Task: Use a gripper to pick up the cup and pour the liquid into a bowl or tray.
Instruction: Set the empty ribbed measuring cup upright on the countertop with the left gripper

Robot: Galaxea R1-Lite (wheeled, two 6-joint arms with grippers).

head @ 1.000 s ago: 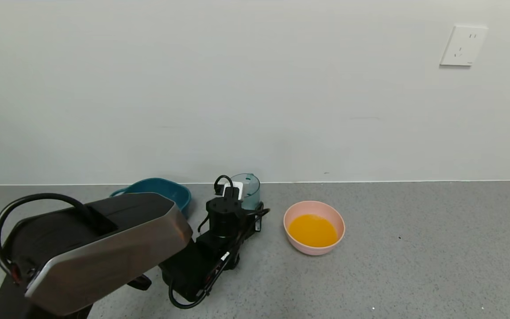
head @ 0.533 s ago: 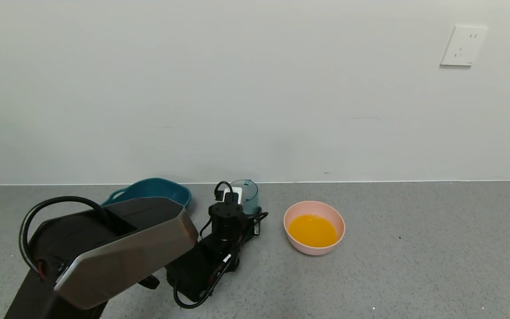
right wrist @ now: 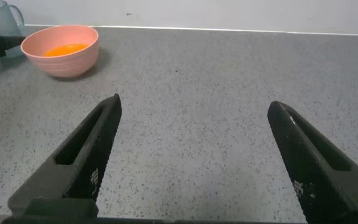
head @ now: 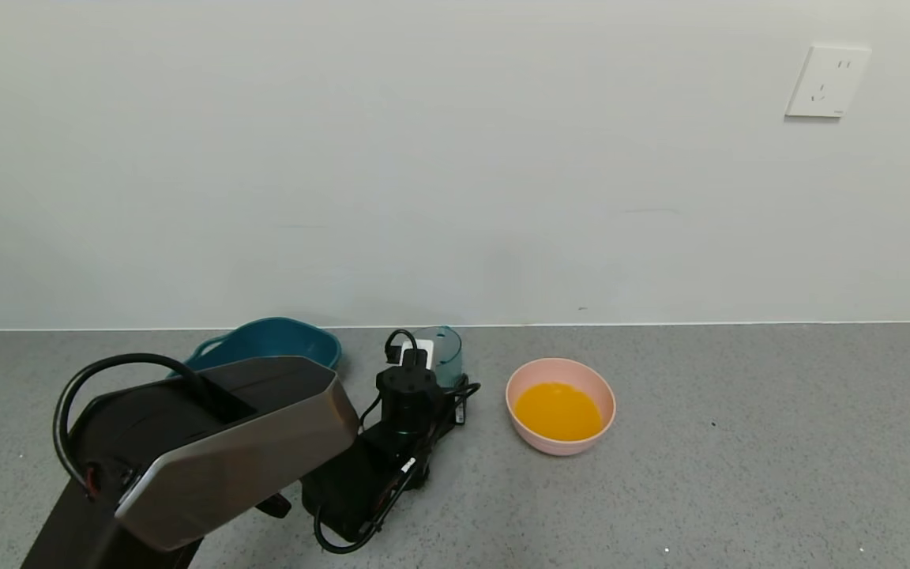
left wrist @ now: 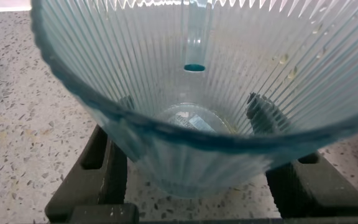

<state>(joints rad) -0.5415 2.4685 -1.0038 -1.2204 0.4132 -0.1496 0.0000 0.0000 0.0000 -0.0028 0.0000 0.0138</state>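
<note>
My left gripper (head: 439, 378) is shut on the cup (head: 444, 352), a ribbed blue-green tumbler held upright low over the grey counter, left of the bowl. In the left wrist view the cup (left wrist: 191, 74) fills the picture and looks empty, with my left gripper (left wrist: 194, 111) closed round its lower part. The pink bowl (head: 564, 446) stands to the right of the cup and holds the orange liquid (head: 558, 411). My right gripper (right wrist: 194, 104) is open and empty over bare counter, out of the head view. Its wrist view shows the bowl (right wrist: 61, 62) and liquid (right wrist: 64, 48) farther off.
A dark teal tub (head: 281, 340) stands at the back, left of the cup and behind my left arm. The wall runs close behind the cup and tub. A white socket (head: 826, 81) is high on the wall at the right.
My left arm has lowered the cup toward the counter and shifted slightly right. The bowl and its liquid have not moved.
</note>
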